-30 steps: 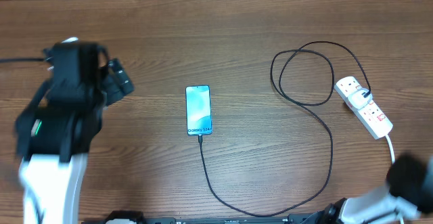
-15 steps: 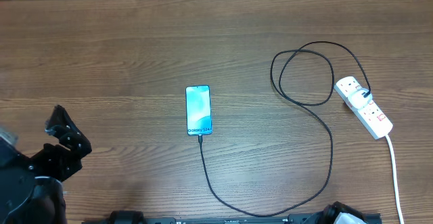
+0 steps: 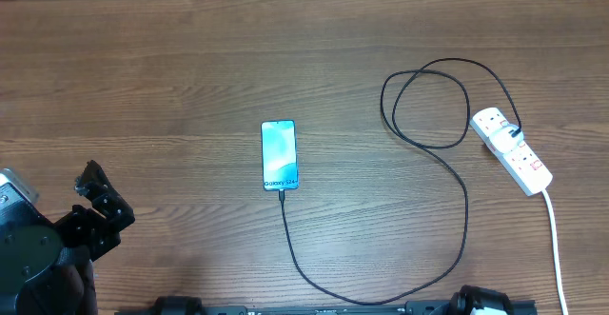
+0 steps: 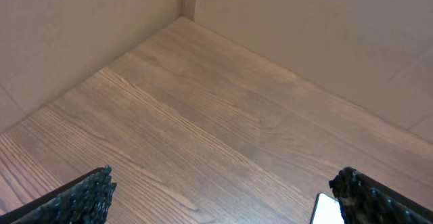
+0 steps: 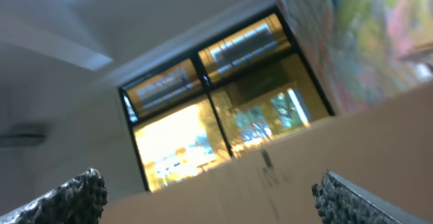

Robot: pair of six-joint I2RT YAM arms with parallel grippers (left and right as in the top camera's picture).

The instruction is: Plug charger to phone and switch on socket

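The phone point(image 3: 279, 155) lies flat mid-table, its teal screen facing up. The charger point(image 3: 465, 210), a thin black cable, meets the phone's bottom edge, sweeps right, coils, and ends in a white plug on the socket point(image 3: 512, 150), a white power strip at the right. My left gripper point(image 3: 103, 201) hovers open at the lower left, far from the phone. In the left wrist view the left gripper point(image 4: 223, 204) holds nothing, and a corner of the phone point(image 4: 327, 209) shows by the right finger. My right gripper point(image 5: 216, 200) is open, empty, and tilted up toward a window.
The socket's thick white cord point(image 3: 554, 234) runs down to the table's front edge at the right. Cardboard walls point(image 4: 291, 28) enclose the back and left of the wooden table point(image 3: 190, 87). A piece of the right arm point(image 3: 481, 302) peeks in at the bottom edge.
My left arm has swung from the upper left down to the lower left corner. The right arm has drawn out of the lower right corner. Phone, charger and socket have not moved.
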